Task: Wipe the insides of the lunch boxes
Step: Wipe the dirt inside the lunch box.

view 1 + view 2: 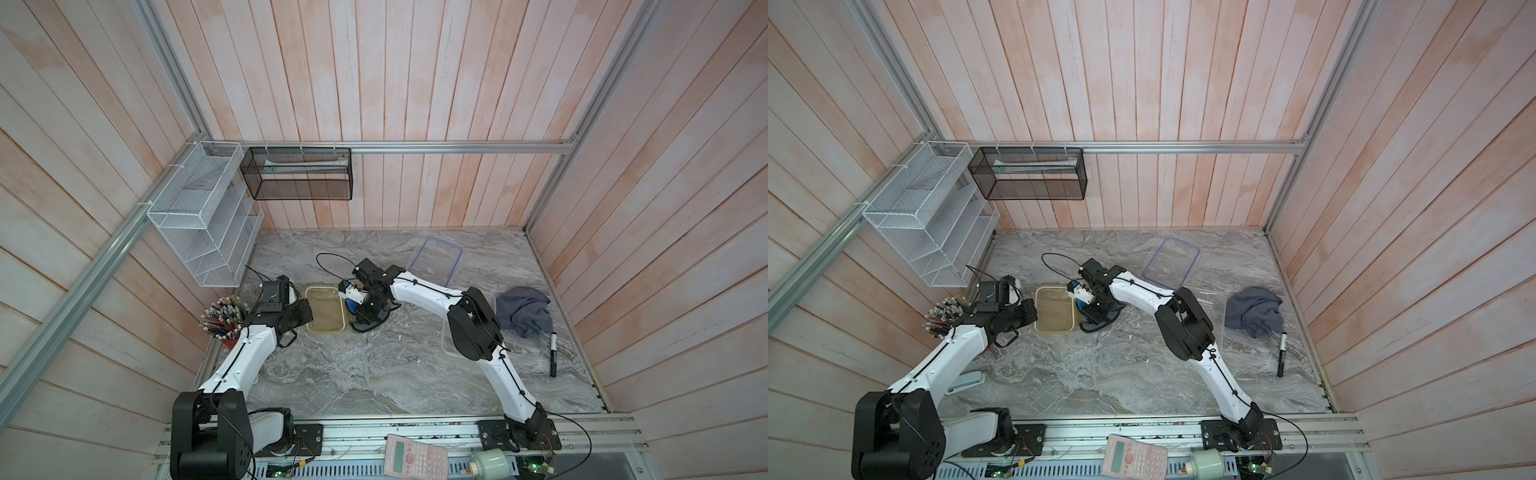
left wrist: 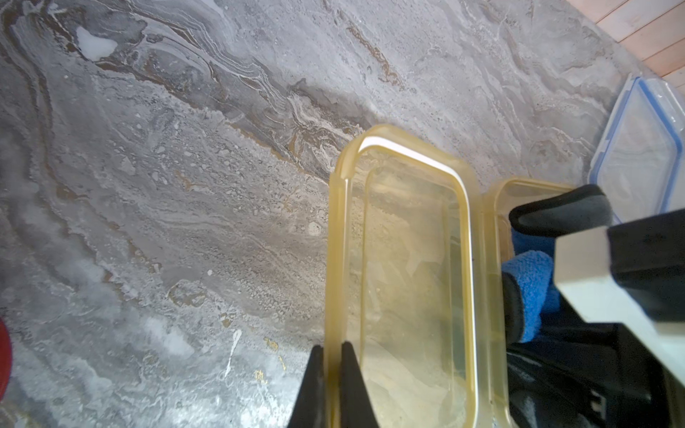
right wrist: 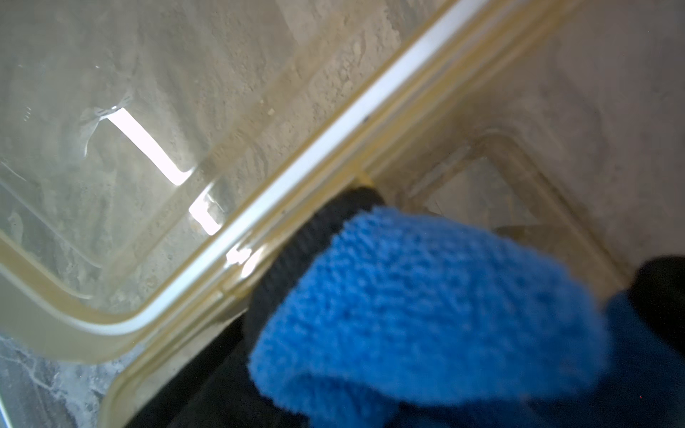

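Fuzzy blue cloth (image 3: 426,315) clamped in right jaws, left jaws pinching translucent yellow lid (image 2: 407,278)

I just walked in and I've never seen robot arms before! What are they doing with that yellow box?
They are cleaning lunch boxes. The right gripper is shut on a blue cloth and holds it down inside the small yellow box. The left gripper pinches the rim of the yellow lid lying right beside it. The bigger clear box sits further right, by a grey cloth, its lid lying apart.
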